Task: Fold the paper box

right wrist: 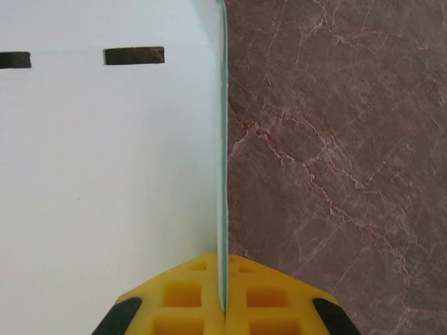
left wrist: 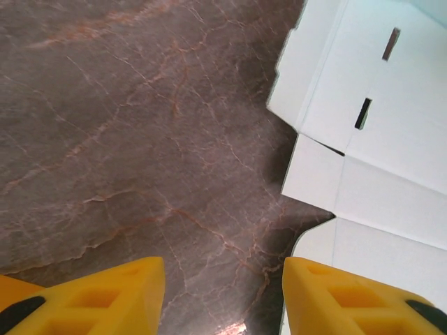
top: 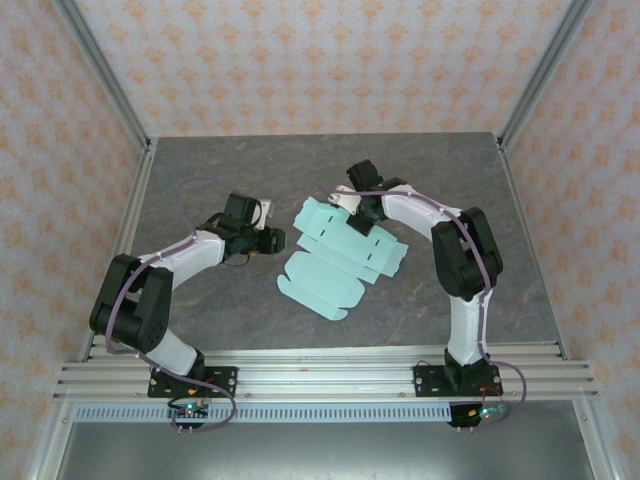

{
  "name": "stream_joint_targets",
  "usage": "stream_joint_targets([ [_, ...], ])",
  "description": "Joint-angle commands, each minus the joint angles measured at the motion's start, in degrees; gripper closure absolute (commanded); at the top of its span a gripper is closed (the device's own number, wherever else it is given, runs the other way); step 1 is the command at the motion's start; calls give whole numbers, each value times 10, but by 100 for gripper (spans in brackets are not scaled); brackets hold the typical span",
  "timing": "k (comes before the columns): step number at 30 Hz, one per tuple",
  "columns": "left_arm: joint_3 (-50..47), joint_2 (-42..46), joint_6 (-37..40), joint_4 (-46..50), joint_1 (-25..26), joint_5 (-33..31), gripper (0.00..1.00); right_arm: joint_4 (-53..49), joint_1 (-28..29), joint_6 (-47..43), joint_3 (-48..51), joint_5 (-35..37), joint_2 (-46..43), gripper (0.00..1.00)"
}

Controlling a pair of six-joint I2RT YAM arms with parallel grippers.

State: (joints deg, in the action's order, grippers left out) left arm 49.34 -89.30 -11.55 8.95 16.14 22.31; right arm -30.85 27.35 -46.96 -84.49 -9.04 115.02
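The paper box [top: 330, 262] lies as a flat pale mint die-cut sheet in the middle of the dark marbled table. My left gripper [top: 275, 240] hovers just off the sheet's left edge. In the left wrist view its yellow fingers [left wrist: 91, 293] stand apart over bare table, open and with nothing between them, and the sheet's slotted flaps [left wrist: 377, 139] lie to the right. My right gripper [top: 352, 212] sits at the sheet's far edge. In the right wrist view it [right wrist: 225, 293] is shut on a thin flap edge [right wrist: 222, 174] that stands upright, with the slotted panel [right wrist: 105, 174] to its left.
The table [top: 250, 170] is boxed in by patterned walls with metal posts [top: 105, 70] at the back corners. A slotted aluminium rail [top: 330, 375] carrying both arm bases runs along the near edge. Bare table lies left, right and behind the sheet.
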Motion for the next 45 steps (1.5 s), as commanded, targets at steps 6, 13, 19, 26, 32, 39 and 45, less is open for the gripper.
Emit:
stream_joint_targets([
  [6,15,7,-16,-21,2,-25,51,69,9,-19,-2,68,30,100],
  [13,10,1,-33,-37,-1,-11,51,127,15,-22,39,105,28,100],
  [19,8,5,-35,-40,-5,-15,51,148,22,-21,57,120,31,100],
  [26,-12,41,-27,-64,-3,31,50,28,11,-3,0,56,-24,100],
  [32,-40,70,-67,-106,41,51,51,-49,10,14,-31,35,-55,100],
  [39,-46,2,-172,-201,122,40,59,-55,11,58,-41,55,-81,100],
  [45,-29,-82,-231,-302,158,7,76,-62,14,77,-52,54,-82,100],
])
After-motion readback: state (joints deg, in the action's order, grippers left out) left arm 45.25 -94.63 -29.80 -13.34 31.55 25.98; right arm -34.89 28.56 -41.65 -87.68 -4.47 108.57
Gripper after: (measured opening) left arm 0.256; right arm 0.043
